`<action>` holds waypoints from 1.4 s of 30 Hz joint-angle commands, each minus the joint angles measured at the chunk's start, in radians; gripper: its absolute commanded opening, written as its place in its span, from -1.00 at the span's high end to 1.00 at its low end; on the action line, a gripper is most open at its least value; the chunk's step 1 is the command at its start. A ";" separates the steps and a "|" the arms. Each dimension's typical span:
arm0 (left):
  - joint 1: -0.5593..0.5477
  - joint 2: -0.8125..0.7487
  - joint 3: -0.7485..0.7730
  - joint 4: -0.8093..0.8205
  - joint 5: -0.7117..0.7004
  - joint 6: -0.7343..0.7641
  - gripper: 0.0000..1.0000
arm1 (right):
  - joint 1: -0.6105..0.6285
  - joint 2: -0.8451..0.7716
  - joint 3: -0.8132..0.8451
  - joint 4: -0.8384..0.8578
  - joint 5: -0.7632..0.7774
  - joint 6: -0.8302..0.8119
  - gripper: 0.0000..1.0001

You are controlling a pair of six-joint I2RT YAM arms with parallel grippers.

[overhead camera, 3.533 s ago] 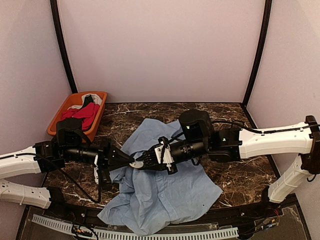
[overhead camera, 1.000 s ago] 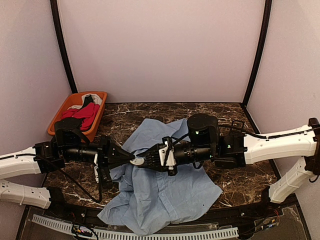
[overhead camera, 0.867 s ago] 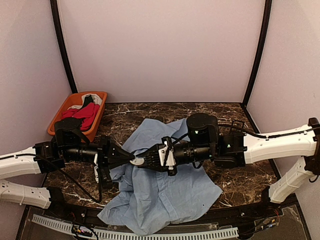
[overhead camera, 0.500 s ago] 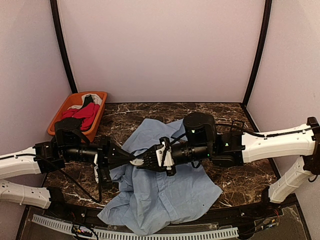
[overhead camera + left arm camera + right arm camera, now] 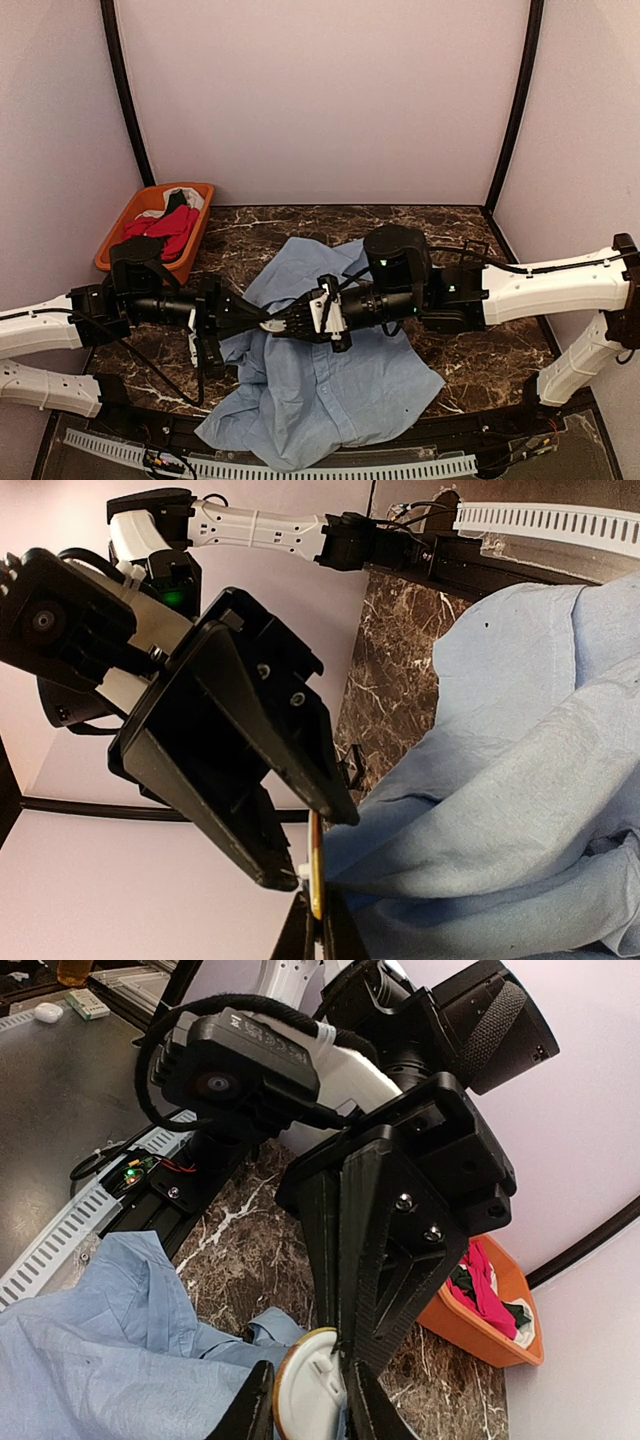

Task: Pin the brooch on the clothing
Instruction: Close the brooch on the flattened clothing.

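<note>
Centrally on the dark marble table [image 5: 480,350] lies the light blue shirt [image 5: 330,385], plain and crumpled, its folds bunched under the two meeting grippers. Well above it is held the brooch [image 5: 270,325], a small round white disc with a pale gold edge. The left gripper [image 5: 262,322] is clenched on it. The right gripper [image 5: 281,324] has a finger on either side of the disc, but whether they press it I cannot tell. The brooch's pin is hidden behind the fingers, and both arms cover the shirt's middle.
</note>
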 commanded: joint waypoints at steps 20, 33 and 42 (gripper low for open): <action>-0.005 -0.044 -0.048 0.130 -0.039 -0.068 0.99 | 0.013 0.003 -0.042 0.158 0.166 0.062 0.10; -0.004 -0.013 -0.049 0.173 -0.070 -0.125 0.99 | 0.073 -0.016 -0.187 0.478 0.413 -0.055 0.23; -0.004 -0.002 -0.049 0.190 -0.067 -0.157 0.99 | 0.139 0.037 -0.242 0.582 0.506 -0.253 0.26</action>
